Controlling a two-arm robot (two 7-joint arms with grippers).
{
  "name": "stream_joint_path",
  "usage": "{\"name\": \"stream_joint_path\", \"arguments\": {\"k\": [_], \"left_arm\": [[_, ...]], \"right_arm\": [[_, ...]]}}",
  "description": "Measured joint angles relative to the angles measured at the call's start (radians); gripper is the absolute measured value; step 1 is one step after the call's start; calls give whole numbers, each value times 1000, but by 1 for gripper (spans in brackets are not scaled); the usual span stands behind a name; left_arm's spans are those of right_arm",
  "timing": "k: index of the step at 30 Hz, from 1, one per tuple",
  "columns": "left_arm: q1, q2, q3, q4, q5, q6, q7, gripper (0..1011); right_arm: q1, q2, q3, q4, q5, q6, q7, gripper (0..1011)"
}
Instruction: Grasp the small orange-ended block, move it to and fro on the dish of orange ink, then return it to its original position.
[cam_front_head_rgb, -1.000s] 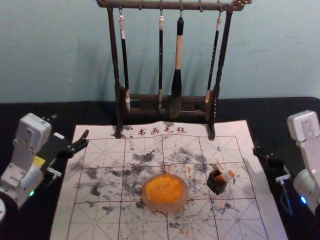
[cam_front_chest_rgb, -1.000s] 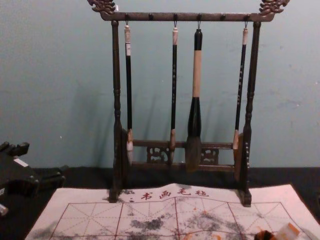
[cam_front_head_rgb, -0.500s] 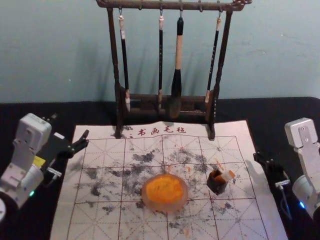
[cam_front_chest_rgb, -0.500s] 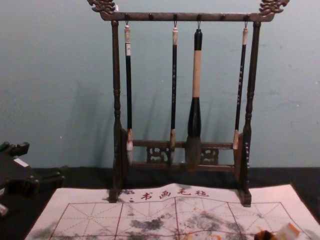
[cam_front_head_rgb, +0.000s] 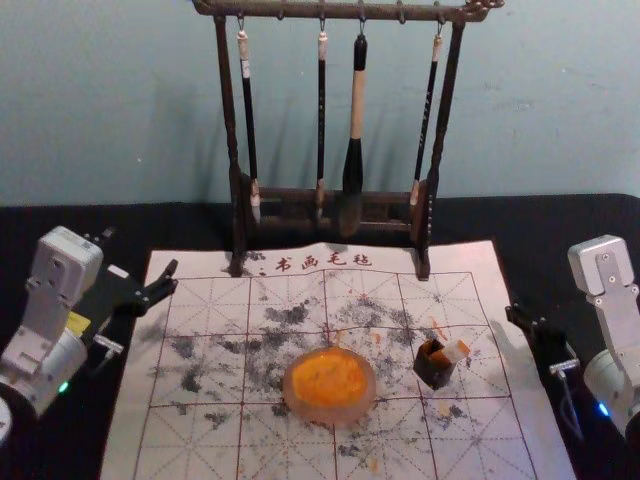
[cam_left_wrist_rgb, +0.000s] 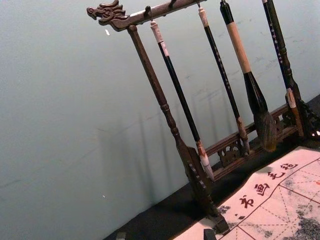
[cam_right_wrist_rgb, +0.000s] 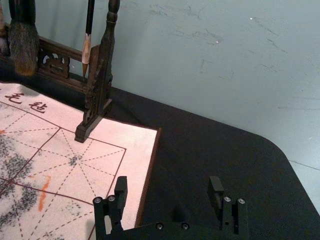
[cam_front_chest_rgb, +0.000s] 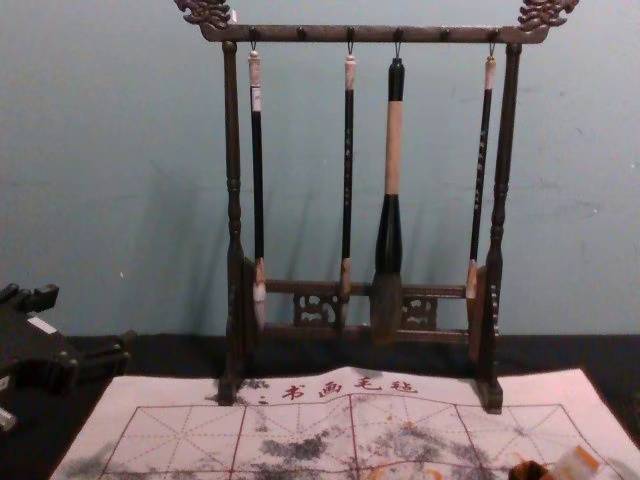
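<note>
- Head view is showing the orange-ended block (cam_front_head_rgb: 456, 351) leaning in a dark holder (cam_front_head_rgb: 435, 370), between the orange ink dish (cam_front_head_rgb: 329, 384) and the right gripper (cam_front_head_rgb: 513, 309), apart from both.
- Right gripper is hanging released, jaws standing wide apart.
- Left gripper (cam_front_head_rgb: 140, 252) is idling, jaws spread, by the mat's (cam_front_head_rgb: 130, 400) left edge.
- Holder is hiding the block's lower end; chest view's bottom edge is cutting both off.

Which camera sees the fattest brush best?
Chest view: the fattest brush hangs whole, big and straight. Head view: whole but smaller. Left wrist view: slanted, top at the edge. Right wrist view: just the bottom part.
</note>
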Motion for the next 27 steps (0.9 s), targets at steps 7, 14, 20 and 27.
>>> {"name": "stream_joint_path", "arguments": {"k": [7, 14, 20, 27], "left_arm": [[0, 0, 0, 0, 0, 0, 0, 1001], [0, 0, 0, 0, 0, 0, 0, 1001], [0, 0, 0, 0, 0, 0, 0, 1002], [0, 0, 0, 0, 0, 0, 0, 1001]], "right_arm": [[0, 0, -1, -1, 0, 0, 0, 1003], [1, 0, -1, -1, 0, 1, 0, 1003], [1, 0, -1, -1, 0, 1, 0, 1002], [0, 0, -1, -1, 0, 1, 0, 1002]]}}
